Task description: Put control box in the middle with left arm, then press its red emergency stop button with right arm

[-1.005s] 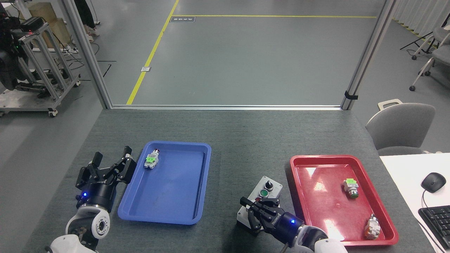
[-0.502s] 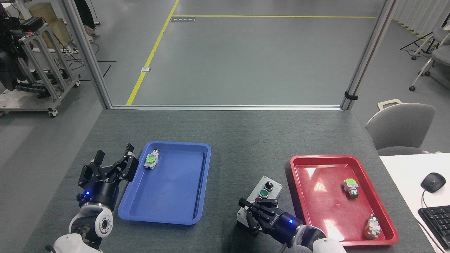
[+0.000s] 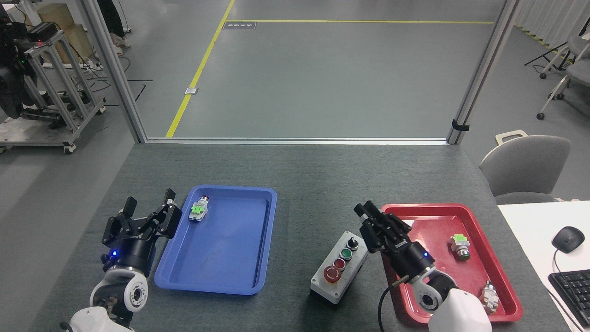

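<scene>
Resting on the bare grey tabletop [image 3: 318, 184], the control box [image 3: 339, 269] serves as the landmark for this entry. Head view only.

Control box: lies in the gap between the blue tray [image 3: 262, 240] on its left and the red tray [image 3: 392, 216] on its right, nearer the red one, long axis slightly skewed. Row of controls runs black knob at the far end, green button, small red button, then the red emergency stop button [image 3: 332, 274] at the near end, fully exposed.

Right gripper [image 3: 368, 216]: raised just beyond the box's far right corner, over the red tray's left rim, not touching the box. It is dark and seen end-on; cannot tell whether the fingers are apart or together.

Left gripper [image 3: 146, 216]: well to the left of the box, beyond the blue tray's outer edge, fingers spread wide, holding nothing.

Loose push-button parts: one in the blue tray, two in the red tray.

Handling judgement: box looks rigid, moulded plastic, moderately light; smooth sides may slip. Best hold is across the short sides, mid-length, clear of the knob. Felt surface should resist sliding under a downward press.
</scene>
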`<state>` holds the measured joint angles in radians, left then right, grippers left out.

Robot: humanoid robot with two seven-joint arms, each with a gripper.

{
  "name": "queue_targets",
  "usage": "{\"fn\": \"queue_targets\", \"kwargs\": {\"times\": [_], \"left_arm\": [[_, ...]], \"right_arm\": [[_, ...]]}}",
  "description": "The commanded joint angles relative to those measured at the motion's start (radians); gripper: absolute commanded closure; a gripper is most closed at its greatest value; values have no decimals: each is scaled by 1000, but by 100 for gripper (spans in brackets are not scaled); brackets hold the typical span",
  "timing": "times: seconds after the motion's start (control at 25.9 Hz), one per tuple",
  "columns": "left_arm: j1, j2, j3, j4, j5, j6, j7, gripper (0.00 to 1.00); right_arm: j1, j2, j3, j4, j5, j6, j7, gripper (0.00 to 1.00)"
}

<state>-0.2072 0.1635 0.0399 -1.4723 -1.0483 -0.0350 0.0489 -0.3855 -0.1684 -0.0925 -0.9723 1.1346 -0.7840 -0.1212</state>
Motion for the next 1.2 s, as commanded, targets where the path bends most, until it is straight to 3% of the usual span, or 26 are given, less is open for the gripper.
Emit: {"fn": "queue_targets", "kwargs": {"times": [0.0, 0.15, 0.31, 0.43, 0.54, 0.62, 0.85, 1.16], "left_arm": [[0, 1, 2, 1, 1, 0, 2, 1], [0, 7, 2, 0, -1, -2, 2, 1], [9, 8, 0, 0, -2, -9, 0, 1], [14, 10, -8, 0, -7, -13, 0, 1], [48, 1, -20, 6, -18, -13, 0, 1], [69, 1, -46, 12, -29, -6, 0, 1], [144, -2, -84, 32, -30, -11, 3, 1], [157, -10, -83, 40, -21, -14, 19, 1]], "right_arm": [[-18, -13, -107, 0, -72, -1, 3, 2], [-23, -16, -150, 0, -65, 26, 3, 2], [-21, -19, -147, -23, -61, 235, 2, 3], [-9, -14, -145, -63, -44, 341, 0, 10], [-3, -6, -141, -109, 27, 436, 2, 12], [0, -3, -128, -140, 77, 509, 2, 2], [13, -11, -13, -154, 277, 641, 3, 2], [36, -2, 0, -154, 293, 657, 2, 2]]}}
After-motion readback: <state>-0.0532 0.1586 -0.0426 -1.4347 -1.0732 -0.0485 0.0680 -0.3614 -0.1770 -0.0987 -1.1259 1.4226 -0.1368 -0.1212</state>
